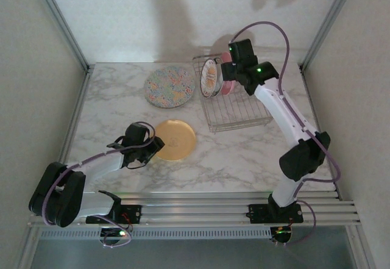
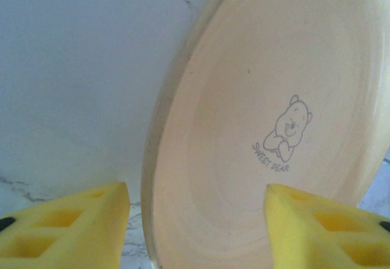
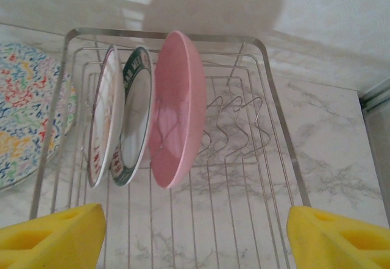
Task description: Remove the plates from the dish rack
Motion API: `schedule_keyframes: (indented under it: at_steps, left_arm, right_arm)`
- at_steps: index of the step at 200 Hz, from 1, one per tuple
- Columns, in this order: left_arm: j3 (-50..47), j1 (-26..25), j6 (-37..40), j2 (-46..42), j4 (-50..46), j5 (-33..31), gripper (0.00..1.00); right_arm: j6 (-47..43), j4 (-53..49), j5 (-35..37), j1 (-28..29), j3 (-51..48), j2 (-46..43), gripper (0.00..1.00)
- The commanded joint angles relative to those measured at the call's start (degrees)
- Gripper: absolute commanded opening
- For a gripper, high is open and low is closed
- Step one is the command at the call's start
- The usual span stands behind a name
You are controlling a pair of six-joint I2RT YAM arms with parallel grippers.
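Jaws on the left arm are apart, one yellow finger (image 2: 64, 226) either side of the rim of the yellow-orange plate (image 2: 262, 129), which lies flat on the counter (image 1: 122, 104) near the arm bases. Looks like a set-down, so I'd lift straight up, or a finger will drag the rim. Further out sits the speckled plate (image 1: 170, 86), just left of the dish rack (image 1: 241, 113). Right jaws hover over the rack, wide apart, holding nothing. Three plates stand upright in the slots: a maroon-rimmed plate (image 3: 100, 119), a green-rimmed plate (image 3: 135, 119), and the pink plate (image 3: 178, 107) nearest the free slots. I'd take pink first: centre on its top edge, drop a finger each side, lift straight up clear of the wires. Right wrist cam separates those three; overhead they bunch together. Left wrist cam catches a small bear print on the yellow plate; overhead gives the layout.
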Motion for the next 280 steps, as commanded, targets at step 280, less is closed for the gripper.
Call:
schedule_keyframes:
  at_steps: [280]
  left_arm:
    - [38.2, 0.5, 2.4, -22.1, -22.7, -10.3, 0.82]
  right_arm:
    - [0.7, 2.7, 2.6, -5.4, 21.2, 30.0, 0.39]
